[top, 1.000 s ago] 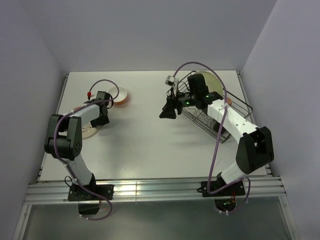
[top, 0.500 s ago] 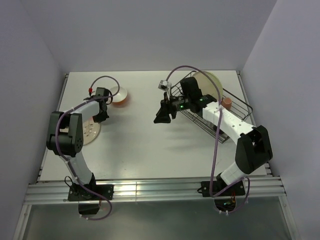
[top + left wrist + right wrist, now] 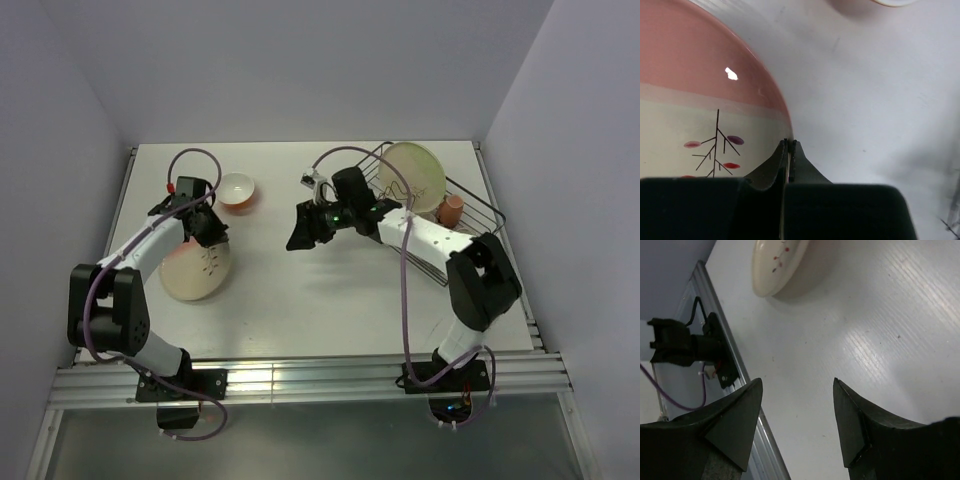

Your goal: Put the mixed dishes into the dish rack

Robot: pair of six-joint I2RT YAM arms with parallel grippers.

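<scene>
Nearest you, at about 9 o'clock on the desk (image 3: 300, 310), the pink-cream plate (image 3: 195, 272) hangs from the left fingers (image 3: 784, 153). They are pinched nearly together on a thin strip of its rim, at the plate's 1 o'clock edge. The plate looks tipped up from the desk, but you cannot tell whether its near edge is clear. That is your main risk. A wide, glazed plate held by so little rim can pivot or slide out if you swing or twist the wrist quickly, and it would then land on the desk.

In the middle of the desk, the right fingers (image 3: 300, 230) stand about half open with nothing between them and point toward 9 o'clock at the plate. If you mean to pass the plate across, they could knock the free edge before they close and lever the plate out of the left grip.

At 11 o'clock, the orange bowl (image 3: 238, 189) sits just beyond the left wrist. A lift that drifts that way could clip it.

Farthest, at 2 o'clock, the dish rack (image 3: 487, 212) holds the cream-green plate (image 3: 410, 172) upright, with a cup (image 3: 452, 207) beside it. An incoming plate could strike either of them or catch on the wire rim.
</scene>
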